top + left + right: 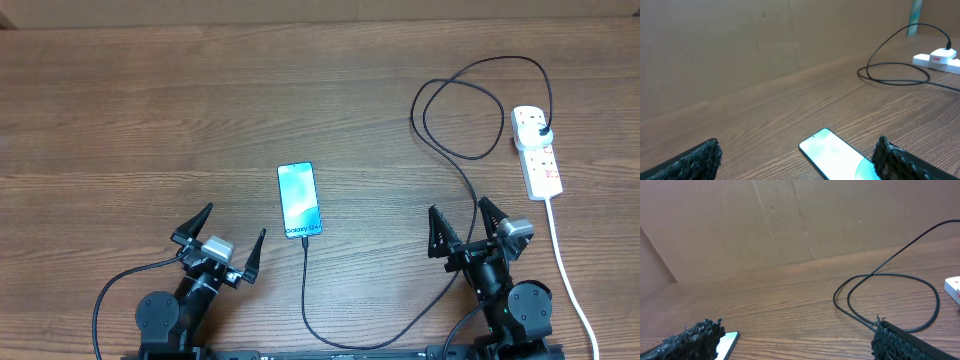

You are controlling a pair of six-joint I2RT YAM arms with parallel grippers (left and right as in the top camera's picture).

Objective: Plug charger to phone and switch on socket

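Left gripper (235,222) was seen with fingers spread wide, nothing held. Right gripper (458,208) was likewise spread, empty. Phone (299,200) was laid flat on table (150,100), screen lit, at 2 o'clock from left gripper and 9 o'clock from right. Charger (305,290) tip was met at phone's 6 o'clock edge; seating could not be told. Far end was seated in socket (541,165), at 2 o'clock from right gripper.

The brown wooden bench (120,120) lies open ahead and outward of the left jaws; a blue-screened rectangular phone (298,200) sits inward. A thin black charger cable (441,150) loops ahead of the right jaws, running beneath them; a white power strip (537,150) and cord (557,245) line their outer side.
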